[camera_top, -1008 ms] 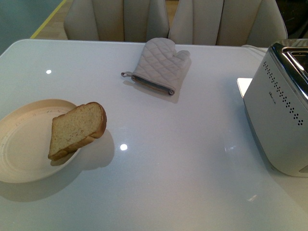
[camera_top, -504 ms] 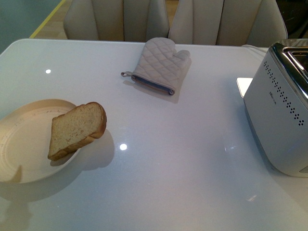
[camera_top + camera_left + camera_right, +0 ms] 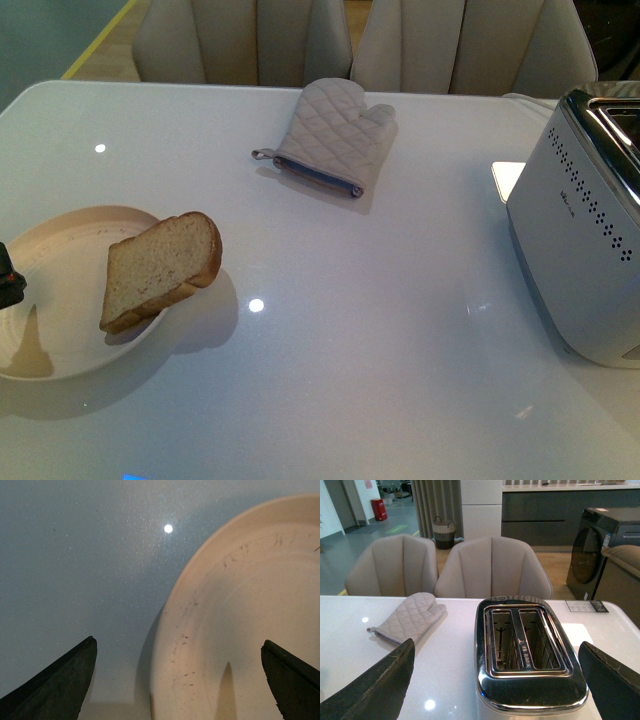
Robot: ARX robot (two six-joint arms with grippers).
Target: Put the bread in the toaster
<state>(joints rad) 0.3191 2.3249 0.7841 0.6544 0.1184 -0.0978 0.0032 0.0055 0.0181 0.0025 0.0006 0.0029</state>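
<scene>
A tan speckled slice of bread with a brown crust leans on the right rim of a round cream plate at the table's left. The silver-white toaster with dark dots stands at the right edge. In the right wrist view its chrome top shows two empty slots. My left gripper is open over the plate's rim, and a dark tip of it shows at the front view's left edge. My right gripper is open above and in front of the toaster. The bread is hidden from both wrist views.
A grey quilted oven mitt lies at the back middle of the white table; it also shows in the right wrist view. Two beige chairs stand behind the table. A white card lies beside the toaster.
A dark part of my left gripper has come into the front view at the left edge, and its shadow on the plate has grown. Bread, toaster and mitt have not moved.
</scene>
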